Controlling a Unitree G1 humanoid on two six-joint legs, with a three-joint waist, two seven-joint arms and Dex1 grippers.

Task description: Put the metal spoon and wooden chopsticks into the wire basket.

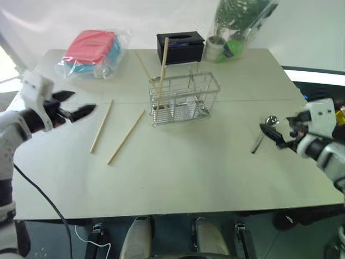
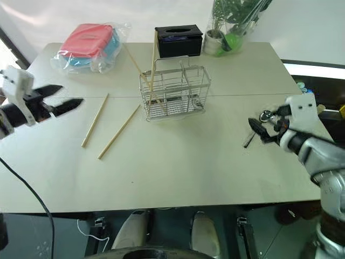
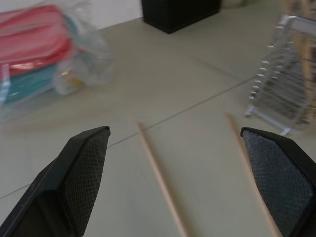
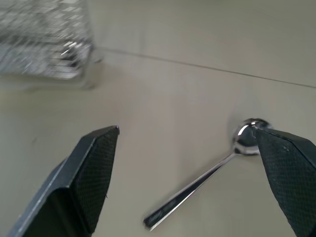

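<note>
The table (image 1: 178,178) carries a basket (image 1: 184,99); two chopsticks (image 1: 125,137) lie left of it, a spoon (image 1: 263,133) right, a tissue box (image 1: 180,47) behind.

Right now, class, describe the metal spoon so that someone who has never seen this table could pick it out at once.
Start at the wire basket in the middle of the pale table, then look towards the robot's right side. There the metal spoon lies flat on the tabletop, just ahead of the open right claw. It is short, shiny and round-bowled, unlike the long tan wooden chopsticks lying left of the basket.
</note>
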